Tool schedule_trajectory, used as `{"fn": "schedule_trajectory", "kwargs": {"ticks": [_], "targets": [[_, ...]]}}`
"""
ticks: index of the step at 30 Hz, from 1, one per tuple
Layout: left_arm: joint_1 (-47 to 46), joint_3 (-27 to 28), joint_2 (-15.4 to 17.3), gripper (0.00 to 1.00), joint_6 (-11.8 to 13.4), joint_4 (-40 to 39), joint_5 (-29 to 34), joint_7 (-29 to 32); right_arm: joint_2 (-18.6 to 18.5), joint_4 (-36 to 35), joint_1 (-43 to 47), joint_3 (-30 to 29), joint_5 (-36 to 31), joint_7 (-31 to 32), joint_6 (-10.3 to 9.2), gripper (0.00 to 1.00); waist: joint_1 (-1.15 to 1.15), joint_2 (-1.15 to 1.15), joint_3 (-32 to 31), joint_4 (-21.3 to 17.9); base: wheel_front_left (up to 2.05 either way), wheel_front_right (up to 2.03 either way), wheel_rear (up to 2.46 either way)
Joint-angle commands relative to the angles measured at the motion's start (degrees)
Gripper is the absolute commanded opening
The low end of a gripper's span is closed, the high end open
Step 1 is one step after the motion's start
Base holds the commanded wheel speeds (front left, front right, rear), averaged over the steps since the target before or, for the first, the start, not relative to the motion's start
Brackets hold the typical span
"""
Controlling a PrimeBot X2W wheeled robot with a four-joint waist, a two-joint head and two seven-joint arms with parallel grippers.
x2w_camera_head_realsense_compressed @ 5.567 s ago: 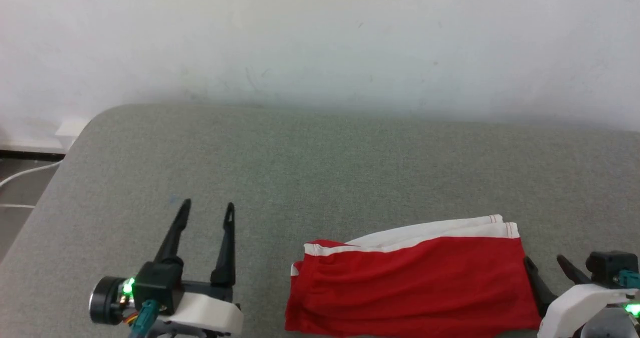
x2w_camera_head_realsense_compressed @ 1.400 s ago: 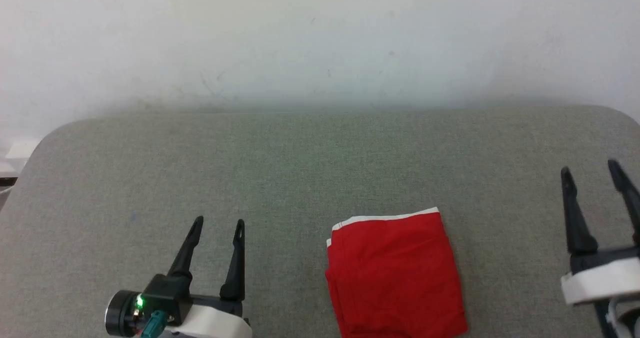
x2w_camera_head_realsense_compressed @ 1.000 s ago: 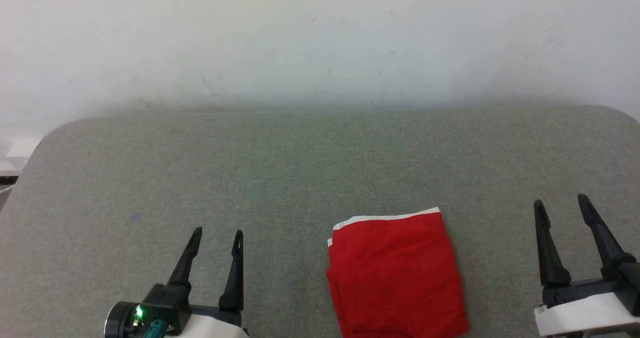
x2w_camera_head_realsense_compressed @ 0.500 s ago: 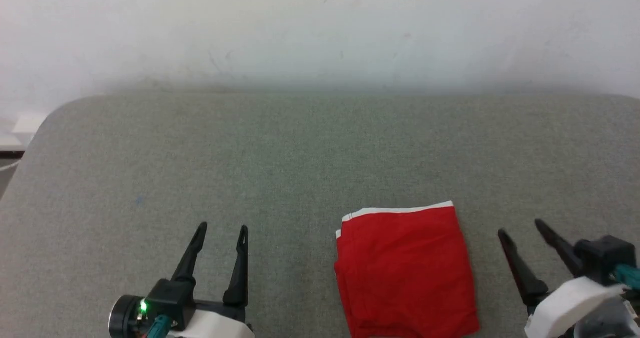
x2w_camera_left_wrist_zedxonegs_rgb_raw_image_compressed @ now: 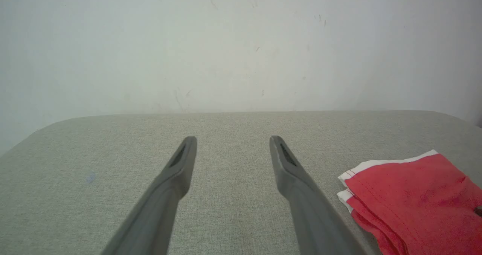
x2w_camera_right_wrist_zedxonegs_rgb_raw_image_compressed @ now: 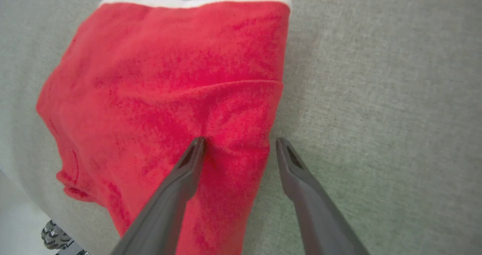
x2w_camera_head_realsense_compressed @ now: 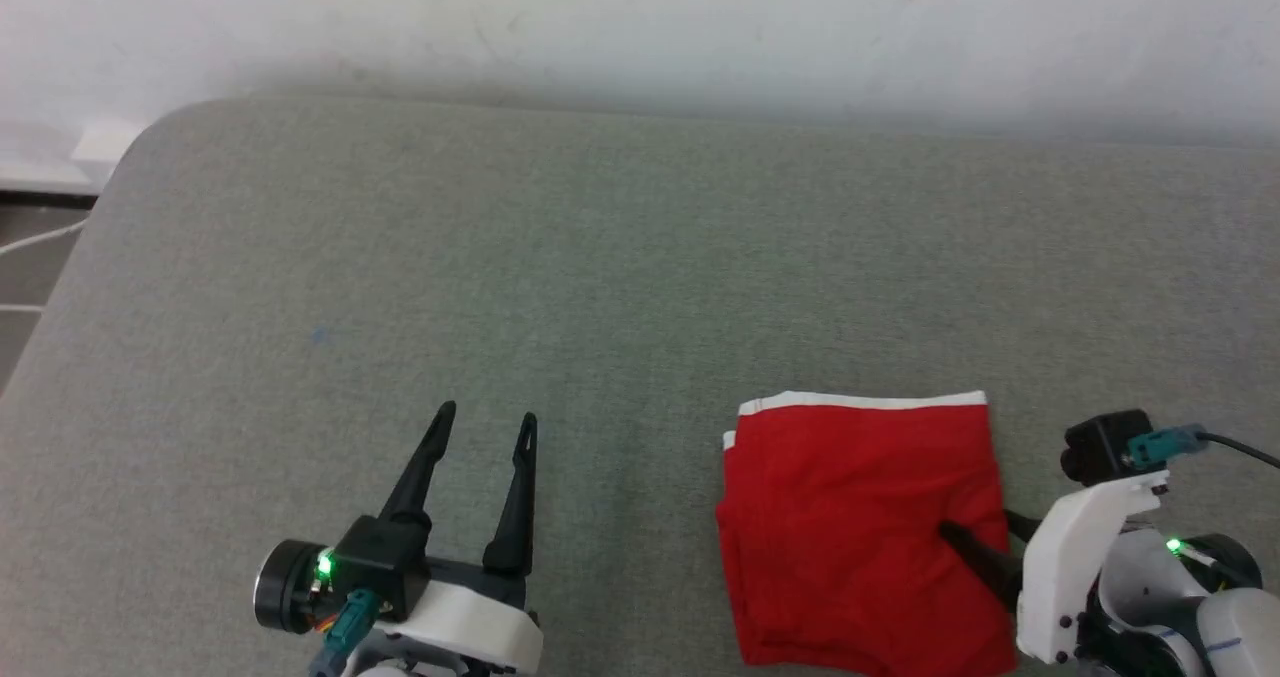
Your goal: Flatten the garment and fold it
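The garment (x2w_camera_head_realsense_compressed: 850, 527) lies folded into a rough red square with a white band along its far edge, on the grey padded table (x2w_camera_head_realsense_compressed: 600, 257). My right gripper (x2w_camera_head_realsense_compressed: 978, 525) is open and straddles the garment's right edge. In the right wrist view (x2w_camera_right_wrist_zedxonegs_rgb_raw_image_compressed: 240, 141), one finger presses on the red fabric (x2w_camera_right_wrist_zedxonegs_rgb_raw_image_compressed: 169, 78) and the other rests on bare grey surface. My left gripper (x2w_camera_head_realsense_compressed: 485, 419) stands open to the left of the garment with nothing between its fingers. In the left wrist view (x2w_camera_left_wrist_zedxonegs_rgb_raw_image_compressed: 232, 140), the garment (x2w_camera_left_wrist_zedxonegs_rgb_raw_image_compressed: 414, 198) lies at the lower right.
A pale wall (x2w_camera_head_realsense_compressed: 640, 17) runs just behind the table. The table's rounded left corner drops off to the floor, where a white cable (x2w_camera_head_realsense_compressed: 40, 242) lies. Open grey surface stretches beyond and left of the garment.
The head camera has tilted down. My right gripper has come down and leftward from beside the garment to straddle its right edge. The garment, folded smaller earlier on, lies as it did a second ago.
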Motion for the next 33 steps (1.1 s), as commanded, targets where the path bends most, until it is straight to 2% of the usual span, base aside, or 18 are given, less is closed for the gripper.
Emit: {"fn": "schedule_trajectory", "kwargs": {"ticks": [1, 6, 7, 8, 9, 13, 17, 22, 27, 33], "targets": [[-1.0, -0.1, -0.1, 1.00, 0.5, 0.2, -0.1, -0.3, 0.6, 1.5, -1.3, 0.0, -0.4, 0.7, -0.06, 1.00, -0.01, 0.00, 1.4, 1.9, 0.00, 0.00, 0.00], [-1.3, -0.5, -0.1, 1.00, 0.6, 0.5, -0.2, -0.3, 2.7, 6.9, -3.2, 0.9, -0.8, 1.7, -0.06, 1.00, -0.01, 0.00, 1.5, 3.3, 0.00, 0.00, 0.00], [-1.3, -0.6, -0.1, 1.00, 0.7, 0.5, -0.3, -0.3, 2.5, 7.8, -3.3, 1.7, -1.4, 1.8, -0.06, 0.89, -0.01, 0.00, 1.4, 3.5, 0.00, 0.00, 0.00], [-1.3, -0.7, -0.1, 1.00, 0.7, 0.6, -0.3, -0.3, 2.3, 8.5, -3.5, 2.4, -2.0, 1.5, -0.06, 0.65, -0.01, 0.00, 1.3, 3.6, 0.00, 0.00, 0.00], [-1.3, -0.8, -0.1, 1.00, 0.7, 0.7, -0.3, -0.3, 2.1, 9.1, -3.6, 2.9, -2.5, 0.9, -0.06, 0.00, -0.01, 0.00, 1.1, 3.7, 0.00, 0.00, 0.00], [-0.9, -1.0, -0.1, 1.00, 0.8, 0.7, -0.3, -0.3, 0.5, 9.9, -5.0, 4.9, -5.8, -2.7, -0.06, 0.00, -0.01, 0.00, 0.0, 3.2, 0.00, 0.00, 0.00], [-0.6, -1.9, -0.1, 1.00, 0.5, 0.7, -0.3, -0.3, -2.3, 8.8, -7.4, 7.8, -10.0, -5.1, -0.06, 0.00, -0.01, 0.00, -1.0, 0.9, 0.00, 0.00, 0.00], [-0.7, -3.4, -0.1, 1.00, 0.6, 0.7, -0.8, -0.3, -7.0, 5.5, -11.3, 14.3, -11.5, -2.2, -0.06, 0.00, -0.01, 0.00, -1.3, -5.1, 0.00, 0.00, 0.00], [-2.7, -5.8, -0.1, 1.00, 0.6, 0.7, -0.9, -0.3, -15.2, 1.1, -17.1, 21.4, -11.2, 1.2, -0.06, 0.00, -0.01, 0.00, 1.2, -12.0, 0.00, 0.00, 0.00], [-7.9, -8.7, -0.1, 1.00, 0.8, 0.4, -0.5, -0.3, -27.1, -0.6, -23.9, 27.6, -10.5, -1.0, -0.06, 0.00, -0.01, 0.00, 6.7, -17.8, 0.00, 0.00, 0.00]]}}
